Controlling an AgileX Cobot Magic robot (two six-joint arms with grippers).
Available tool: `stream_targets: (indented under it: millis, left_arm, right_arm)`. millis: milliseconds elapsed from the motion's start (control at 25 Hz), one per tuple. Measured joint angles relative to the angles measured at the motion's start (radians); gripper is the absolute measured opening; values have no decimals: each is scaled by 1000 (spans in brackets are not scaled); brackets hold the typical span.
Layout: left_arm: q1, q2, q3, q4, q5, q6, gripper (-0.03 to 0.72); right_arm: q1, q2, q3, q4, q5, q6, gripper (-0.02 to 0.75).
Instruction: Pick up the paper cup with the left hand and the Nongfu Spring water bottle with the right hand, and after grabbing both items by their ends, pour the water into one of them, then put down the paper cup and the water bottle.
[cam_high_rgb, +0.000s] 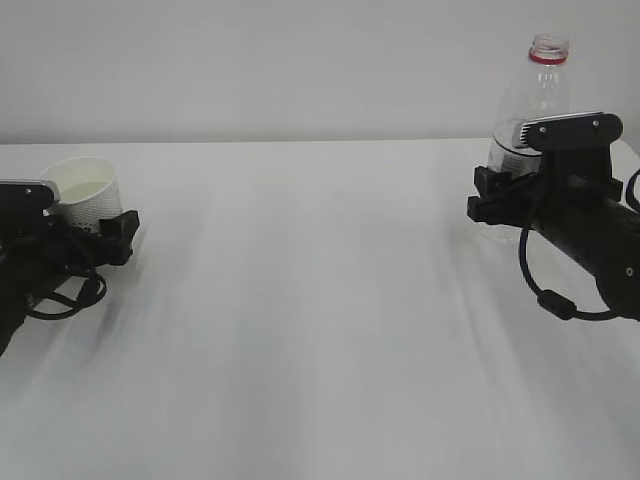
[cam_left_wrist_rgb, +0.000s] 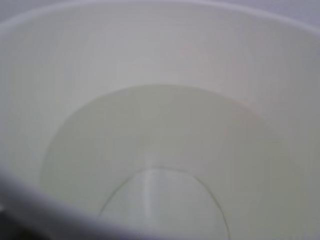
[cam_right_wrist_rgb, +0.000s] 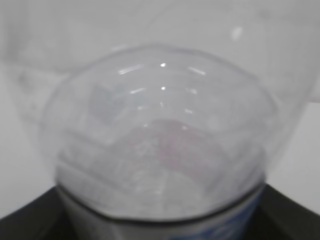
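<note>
While the black left gripper (cam_high_rgb: 95, 232), jaw state unclear, flanks the white paper cup (cam_high_rgb: 88, 193) at nine o'clock, the black right gripper (cam_high_rgb: 512, 185) clasps the clear ribbed plastic bottle (cam_high_rgb: 541, 85) at two o'clock.

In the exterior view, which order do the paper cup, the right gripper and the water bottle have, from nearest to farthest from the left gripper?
1. paper cup: far left, right at the left gripper.
2. right gripper: far right, across the table.
3. water bottle: far right, just behind that gripper; nearly level with it.

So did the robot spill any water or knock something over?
No, nothing stands out. The paper cup and the water bottle both stand upright, and the table shows no puddle. The bottle just has no cap.
</note>
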Motion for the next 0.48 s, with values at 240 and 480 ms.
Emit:
stream_targets:
  millis: [240, 480]
  left_arm:
    - [0, 0, 38, 6, -2, -6, 683]
    - [0, 0, 101, 6, -2, -8, 683]
  right_arm:
    - [0, 0, 0, 0, 0, 0, 519]
    - [0, 0, 0, 0, 0, 0, 519]
